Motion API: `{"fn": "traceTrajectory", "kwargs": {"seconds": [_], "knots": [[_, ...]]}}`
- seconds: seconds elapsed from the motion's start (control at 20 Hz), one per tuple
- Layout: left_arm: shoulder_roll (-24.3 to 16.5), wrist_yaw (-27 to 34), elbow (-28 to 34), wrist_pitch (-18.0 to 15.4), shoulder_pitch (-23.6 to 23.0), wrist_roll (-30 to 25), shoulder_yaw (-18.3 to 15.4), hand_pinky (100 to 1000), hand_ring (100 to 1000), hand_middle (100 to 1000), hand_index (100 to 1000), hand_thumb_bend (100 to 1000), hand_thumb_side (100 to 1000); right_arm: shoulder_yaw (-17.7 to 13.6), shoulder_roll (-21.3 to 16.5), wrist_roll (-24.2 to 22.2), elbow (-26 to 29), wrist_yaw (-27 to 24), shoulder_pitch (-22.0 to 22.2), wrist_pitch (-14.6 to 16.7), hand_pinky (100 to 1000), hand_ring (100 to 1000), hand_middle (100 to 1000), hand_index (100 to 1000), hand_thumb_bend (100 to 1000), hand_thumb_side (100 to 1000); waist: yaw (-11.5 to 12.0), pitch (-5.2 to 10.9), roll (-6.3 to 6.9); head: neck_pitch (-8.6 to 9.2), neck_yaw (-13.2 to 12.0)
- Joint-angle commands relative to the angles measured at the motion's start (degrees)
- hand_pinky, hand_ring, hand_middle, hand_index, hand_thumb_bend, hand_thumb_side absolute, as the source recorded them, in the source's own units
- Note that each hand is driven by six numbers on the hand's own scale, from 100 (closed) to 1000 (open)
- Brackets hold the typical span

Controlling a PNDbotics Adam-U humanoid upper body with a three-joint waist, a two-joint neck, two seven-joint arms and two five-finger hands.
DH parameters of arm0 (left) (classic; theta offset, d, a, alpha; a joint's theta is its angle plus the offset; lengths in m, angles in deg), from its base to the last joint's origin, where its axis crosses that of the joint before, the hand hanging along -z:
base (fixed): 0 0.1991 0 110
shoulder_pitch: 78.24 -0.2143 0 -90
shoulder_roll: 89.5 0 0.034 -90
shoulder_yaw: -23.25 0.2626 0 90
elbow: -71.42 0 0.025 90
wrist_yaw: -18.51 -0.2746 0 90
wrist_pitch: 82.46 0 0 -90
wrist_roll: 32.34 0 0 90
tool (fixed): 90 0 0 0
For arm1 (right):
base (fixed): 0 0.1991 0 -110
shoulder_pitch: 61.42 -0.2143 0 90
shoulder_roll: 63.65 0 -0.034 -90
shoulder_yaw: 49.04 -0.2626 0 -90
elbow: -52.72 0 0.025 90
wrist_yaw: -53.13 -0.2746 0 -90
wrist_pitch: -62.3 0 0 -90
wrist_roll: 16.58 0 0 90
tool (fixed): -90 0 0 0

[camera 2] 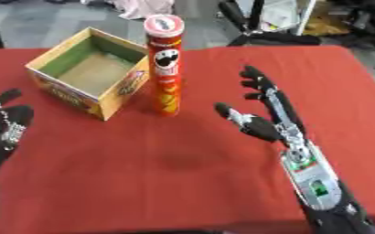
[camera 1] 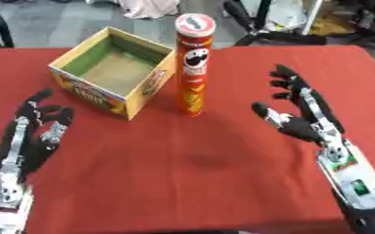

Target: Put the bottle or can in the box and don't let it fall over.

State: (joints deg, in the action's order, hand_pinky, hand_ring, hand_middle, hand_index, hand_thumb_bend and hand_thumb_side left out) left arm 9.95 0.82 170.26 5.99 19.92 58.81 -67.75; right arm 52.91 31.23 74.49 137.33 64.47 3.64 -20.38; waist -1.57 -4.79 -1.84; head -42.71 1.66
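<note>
A tall red Pringles can (camera 1: 193,64) stands upright on the red table, touching or nearly touching the right side of an open yellow cardboard box (camera 1: 115,71). The box is empty inside. My right hand (camera 1: 302,116) is in the air to the right of the can, a hand's width away, with fingers straight and thumb pointing toward the can. My left hand (camera 1: 34,130) hovers open near the left edge, below the box, holding nothing.
The red tablecloth (camera 1: 199,160) covers the whole work area. Beyond the far edge stand black chair legs (camera 1: 254,23) and a pink cloth (camera 1: 151,7) on the floor.
</note>
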Motion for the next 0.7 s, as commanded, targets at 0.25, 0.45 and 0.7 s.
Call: {"fn": "traceTrajectory", "kwargs": {"seconds": [0.25,0.45,0.7], "knots": [[-0.4,0.0,0.7,-0.06,0.55,-0.34,0.29,793,789,872,922,602,790,1.49,1.01,-0.46,-4.25,-0.92,-6.26,0.59,764,871,884,983,666,605,0.61,0.46,0.21,0.35,0.8],[-0.28,0.02,0.71,-0.08,0.61,-0.42,0.35,792,789,872,922,601,791,1.72,2.55,-0.36,-6.83,-0.38,-8.65,1.05,764,871,883,984,664,606,0.99,0.28,0.39,0.38,1.18],[-0.12,0.1,0.71,-0.11,0.71,-0.55,0.49,792,789,872,922,600,791,1.74,4.5,-0.07,-9.96,0.52,-11.01,1.8,763,870,882,984,666,608,1.37,0.17,0.55,0.45,1.71]]}}
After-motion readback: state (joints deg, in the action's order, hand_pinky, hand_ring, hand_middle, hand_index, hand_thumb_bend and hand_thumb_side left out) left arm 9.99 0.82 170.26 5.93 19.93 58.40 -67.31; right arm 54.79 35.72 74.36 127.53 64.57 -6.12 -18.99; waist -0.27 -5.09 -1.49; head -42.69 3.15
